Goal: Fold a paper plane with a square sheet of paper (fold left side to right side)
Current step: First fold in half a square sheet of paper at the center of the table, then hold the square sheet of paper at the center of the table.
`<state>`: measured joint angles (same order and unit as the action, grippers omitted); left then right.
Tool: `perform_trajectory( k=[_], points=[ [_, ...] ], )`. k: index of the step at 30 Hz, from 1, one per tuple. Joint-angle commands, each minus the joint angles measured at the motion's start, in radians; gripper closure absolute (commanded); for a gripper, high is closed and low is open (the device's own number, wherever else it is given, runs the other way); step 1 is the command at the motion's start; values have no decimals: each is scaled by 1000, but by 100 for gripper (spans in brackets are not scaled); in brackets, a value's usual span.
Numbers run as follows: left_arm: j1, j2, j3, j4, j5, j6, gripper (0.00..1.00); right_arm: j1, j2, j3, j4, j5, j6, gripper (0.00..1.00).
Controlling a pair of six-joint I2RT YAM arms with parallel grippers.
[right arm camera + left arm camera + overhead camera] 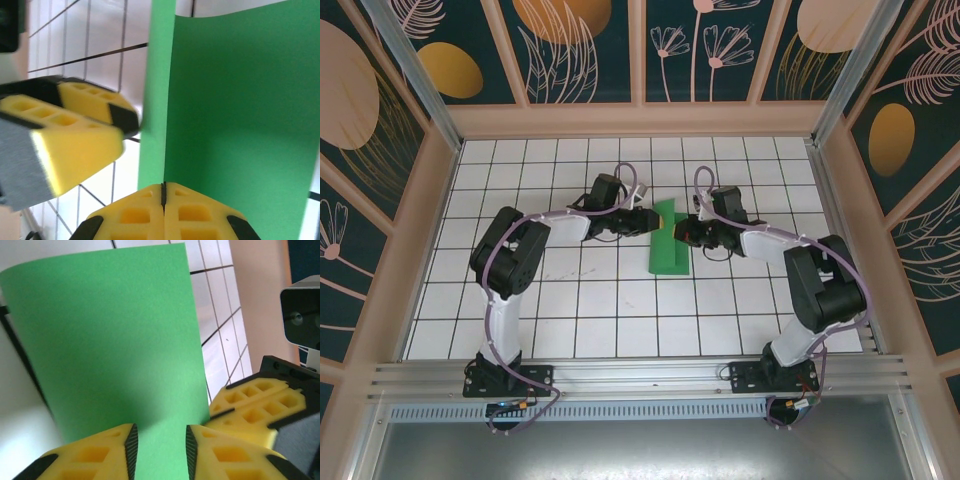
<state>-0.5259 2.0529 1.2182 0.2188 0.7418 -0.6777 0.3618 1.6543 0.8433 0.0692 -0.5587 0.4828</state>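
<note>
Best to carry the raised flap of the thin bright-green paper sheet, lying folded mid white-tiled worktop, edge onto edge before pressing any crease. Reaching inward from both sides, wrists low and nose to nose: right jaws closed, seemingly pinching the flap's edge; left jaws parted, astride green paper, gripping nothing.

No text, labels, brands or numbers can be read anywhere. The paper is plain green with no print on it. The wall panels on the far side carry only plant drawings and large round shapes.
</note>
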Motion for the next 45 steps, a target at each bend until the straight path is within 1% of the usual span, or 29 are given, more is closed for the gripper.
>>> perform_trajectory(
  k=[1, 6, 9, 11, 18, 27, 34, 36, 40, 42, 45],
  points=[
    [-6, -100, -33, -60, -98, 48, 63, 4, 22, 40, -88, 92, -62, 100],
    [-5, -136, -55, -143, -202, 79, 62, 4, 44, 54, -132, 160, -92, 99],
    [-13, -114, -54, -155, -216, 80, 58, 4, 53, 57, -136, 176, -96, 99],
    [-24, -94, -44, -157, -221, 79, 54, 4, 59, 60, -141, 187, -98, 99],
    [-60, -21, 22, -179, -253, 73, 49, 5, 68, 63, -148, 200, -103, 98],
    [-83, 22, 58, -226, -325, 75, 49, 6, 70, 62, -150, 203, -108, 97],
    [-103, 56, 92, -264, -363, 76, 54, 7, 70, 62, -164, 224, -118, 95],
    [-111, 62, 103, -277, -378, 80, 56, 6, 65, 60, -166, 229, -121, 93],
    [-121, 80, 128, -316, -413, 94, 57, 6, 40, 59, -166, 236, -121, 80],
    [-126, 87, 134, -330, -427, 99, 57, 5, 8, 56, -176, 271, -125, 71],
    [-129, 94, 133, -338, -443, 103, 58, 1, -64, 35, -194, 355, -127, 58]
  ],
)
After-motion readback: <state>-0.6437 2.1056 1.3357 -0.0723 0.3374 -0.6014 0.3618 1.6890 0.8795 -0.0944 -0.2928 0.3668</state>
